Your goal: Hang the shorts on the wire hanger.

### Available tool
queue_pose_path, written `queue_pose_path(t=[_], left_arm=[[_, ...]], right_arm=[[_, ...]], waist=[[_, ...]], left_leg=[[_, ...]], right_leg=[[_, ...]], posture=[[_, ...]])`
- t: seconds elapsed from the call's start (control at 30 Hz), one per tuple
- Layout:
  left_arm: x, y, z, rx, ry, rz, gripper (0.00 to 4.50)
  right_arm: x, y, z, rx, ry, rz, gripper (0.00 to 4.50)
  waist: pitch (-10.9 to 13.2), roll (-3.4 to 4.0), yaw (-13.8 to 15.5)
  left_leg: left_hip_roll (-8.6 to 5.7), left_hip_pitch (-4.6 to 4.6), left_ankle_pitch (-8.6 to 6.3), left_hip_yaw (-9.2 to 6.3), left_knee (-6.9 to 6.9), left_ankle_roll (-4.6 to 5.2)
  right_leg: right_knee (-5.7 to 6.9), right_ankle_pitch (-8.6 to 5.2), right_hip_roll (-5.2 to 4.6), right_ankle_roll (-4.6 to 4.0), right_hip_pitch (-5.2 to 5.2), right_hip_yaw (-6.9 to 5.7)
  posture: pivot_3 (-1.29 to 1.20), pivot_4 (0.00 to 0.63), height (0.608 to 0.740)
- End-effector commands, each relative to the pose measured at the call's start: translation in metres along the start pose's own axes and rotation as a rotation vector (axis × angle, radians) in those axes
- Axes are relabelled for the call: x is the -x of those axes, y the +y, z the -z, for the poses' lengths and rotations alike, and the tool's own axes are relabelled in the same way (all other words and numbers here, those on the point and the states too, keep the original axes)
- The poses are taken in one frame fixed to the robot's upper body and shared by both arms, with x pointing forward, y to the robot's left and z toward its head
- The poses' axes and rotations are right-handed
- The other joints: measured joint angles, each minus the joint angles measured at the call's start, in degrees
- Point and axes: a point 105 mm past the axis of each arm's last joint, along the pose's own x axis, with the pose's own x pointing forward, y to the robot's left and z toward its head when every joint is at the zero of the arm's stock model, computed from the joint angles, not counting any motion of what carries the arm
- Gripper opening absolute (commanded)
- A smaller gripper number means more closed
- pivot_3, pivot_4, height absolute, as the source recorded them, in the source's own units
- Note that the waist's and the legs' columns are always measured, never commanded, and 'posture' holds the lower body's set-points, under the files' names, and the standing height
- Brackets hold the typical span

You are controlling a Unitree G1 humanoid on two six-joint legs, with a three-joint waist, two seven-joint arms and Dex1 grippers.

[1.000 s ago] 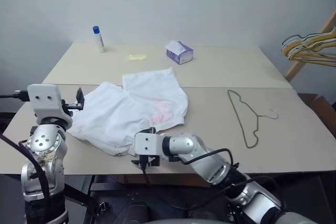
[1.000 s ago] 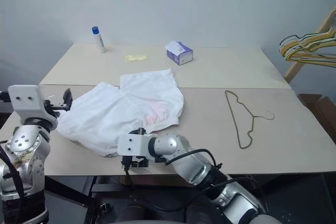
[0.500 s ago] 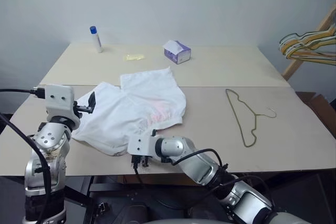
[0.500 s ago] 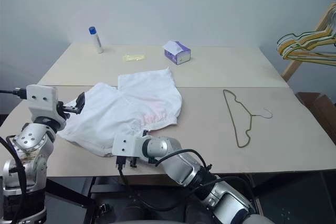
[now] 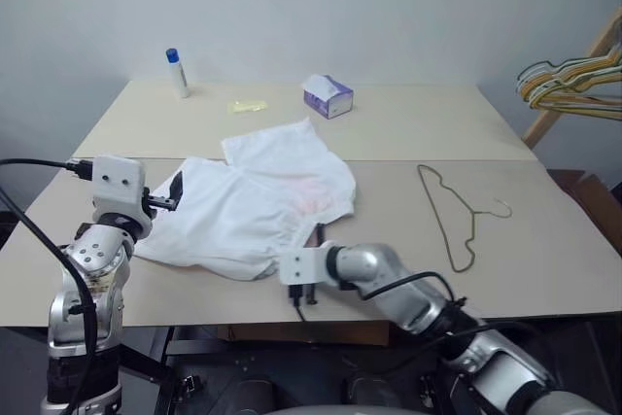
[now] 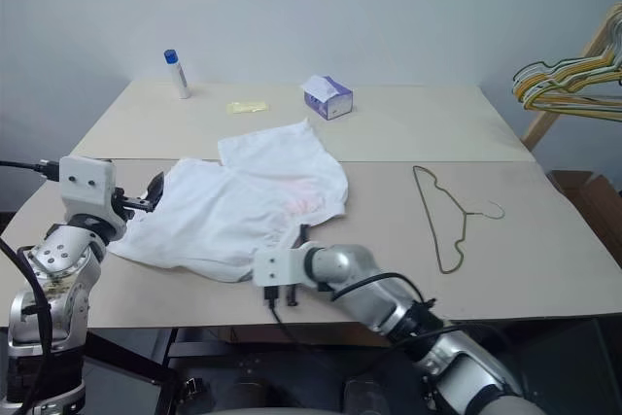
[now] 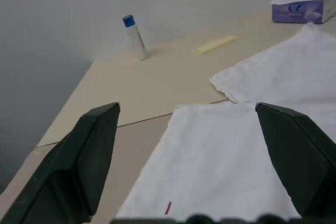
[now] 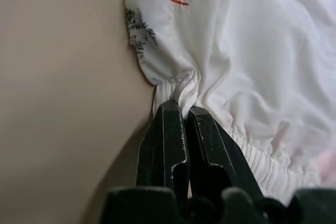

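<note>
At the near edge of the shorts (image 5: 258,206), the right gripper (image 8: 182,109) has its two black fingers (image 8: 164,145) pressed together on a pinch of the gathered elastic waistband, so the cloth bunches up between the tips. Just beside that pinch, the white fabric shows a small grey printed patch and a short red mark. On the other side of the garment, the left gripper (image 7: 186,145) stands with its fingers (image 7: 86,150) spread wide apart, level, at the shorts' left edge; nothing sits between them, and the cloth lies flat on the table ahead of them.

The shorts are spread in a rumpled heap across the beige table (image 5: 408,128), near its front edge and left of centre, with a faint pink print showing towards their right side. Well to the right of them, apart from both arms, the wire hanger (image 5: 455,216) lies flat on the tabletop, its hook curling to the right.

Farther back on the table stand a small white bottle with a blue cap (image 5: 178,71), a pale yellow strip (image 5: 249,106) and a purple-and-white tissue box (image 5: 328,96). A bunch of coloured hangers (image 5: 573,85) hangs at the far right.
</note>
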Motion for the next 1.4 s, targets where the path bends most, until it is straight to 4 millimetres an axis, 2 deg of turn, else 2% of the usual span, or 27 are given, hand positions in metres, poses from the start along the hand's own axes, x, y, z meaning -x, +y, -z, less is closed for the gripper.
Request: queue_pose_path(t=[0.03, 0.13, 0.27, 0.47, 0.63, 0.87, 0.97, 1.13, 1.2, 1.3, 1.4], left_arm=[[0.004, -0.021, -0.016, -0.014, -0.063, 0.177, 4.50], [0.013, -0.039, -0.012, -0.071, -0.055, 0.328, 4.50], [0.018, -0.046, -0.008, -0.076, -0.038, 0.394, 4.50], [0.020, -0.049, -0.001, -0.105, -0.013, 0.432, 4.50], [0.024, -0.052, 0.002, -0.115, -0.005, 0.463, 4.50], [0.020, -0.056, 0.001, -0.136, -0.014, 0.492, 4.50], [0.017, -0.058, 0.002, -0.143, -0.019, 0.505, 4.50], [0.014, -0.065, 0.001, -0.139, -0.035, 0.536, 4.50], [0.013, -0.067, -0.001, -0.140, -0.044, 0.552, 4.50], [0.013, -0.074, -0.007, -0.136, -0.078, 0.601, 4.50], [0.019, -0.085, -0.020, -0.119, -0.153, 0.701, 4.50]], right_arm=[[0.040, -0.016, -0.003, 0.122, -0.064, -0.035, 0.01], [0.065, -0.010, 0.014, 0.173, -0.027, -0.147, 0.01], [0.083, -0.010, 0.036, 0.201, 0.022, -0.216, 0.01], [0.090, -0.020, 0.054, 0.206, 0.046, -0.203, 0.01], [0.101, -0.019, 0.067, 0.205, 0.067, -0.231, 0.01], [0.112, -0.012, 0.071, 0.121, 0.095, -0.284, 0.01], [0.114, -0.012, 0.068, 0.076, 0.092, -0.274, 0.87], [0.119, -0.012, 0.054, 0.011, 0.054, -0.252, 2.71], [0.125, -0.016, 0.046, -0.040, 0.028, -0.213, 3.34], [0.136, -0.033, 0.034, -0.156, -0.011, -0.071, 4.42], [0.147, -0.059, 0.046, -0.363, 0.050, 0.149, 4.47]], waist=[[0.02, 0.03, -0.18], [0.03, 0.03, -0.69], [0.04, 0.04, -1.14], [0.05, 0.05, -0.91], [0.07, 0.08, -0.56], [0.08, 0.10, -0.49], [0.09, 0.11, -0.50], [0.09, 0.12, -0.52], [0.09, 0.12, -0.52], [0.10, 0.12, -0.58], [0.10, 0.12, -0.71]], left_leg=[[0.00, -0.01, 0.00, 0.00, 0.00, 0.00], [0.01, 0.00, -0.01, 0.02, -0.02, 0.02], [0.08, 0.06, -0.02, 0.04, -0.03, 0.04], [0.09, 0.09, -0.02, 0.04, -0.01, 0.05], [0.07, 0.07, -0.02, 0.04, -0.02, 0.05], [0.08, 0.09, -0.02, 0.03, -0.01, 0.05], [0.08, 0.09, -0.02, 0.03, -0.01, 0.05], [0.08, 0.07, -0.02, 0.03, 0.00, 0.05], [0.08, 0.07, -0.02, 0.04, 0.00, 0.05], [0.08, 0.06, -0.02, 0.04, 0.02, 0.05], [0.08, 0.06, -0.02, 0.04, 0.02, 0.05]], right_leg=[[-0.03, 0.00, -0.01, 0.01, 0.00, 0.00], [-0.08, -0.04, 0.00, 0.02, 0.03, 0.00], [-0.05, -0.08, 0.05, -0.03, 0.04, 0.02], [-0.04, -0.10, 0.07, -0.04, 0.09, 0.02], [-0.04, -0.10, 0.04, -0.04, 0.09, 0.02], [-0.04, -0.10, 0.03, -0.05, 0.11, 0.02], [-0.03, -0.10, 0.04, -0.05, 0.10, 0.02], [-0.02, -0.10, 0.03, -0.05, 0.09, 0.02], [-0.02, -0.10, 0.03, -0.05, 0.09, 0.02], [-0.02, -0.10, 0.03, -0.04, 0.08, 0.02], [-0.01, -0.10, 0.03, -0.05, 0.09, 0.02]], posture=[[0.02, 0.000, 0.740], [0.01, 0.000, 0.740], [0.01, 0.000, 0.740], [0.01, 0.000, 0.740], [0.01, 0.000, 0.740], [-0.01, 0.000, 0.740], [-0.02, 0.000, 0.740], [-0.03, 0.000, 0.740], [-0.04, 0.000, 0.740], [-0.05, 0.000, 0.740], [-0.07, 0.000, 0.740]])
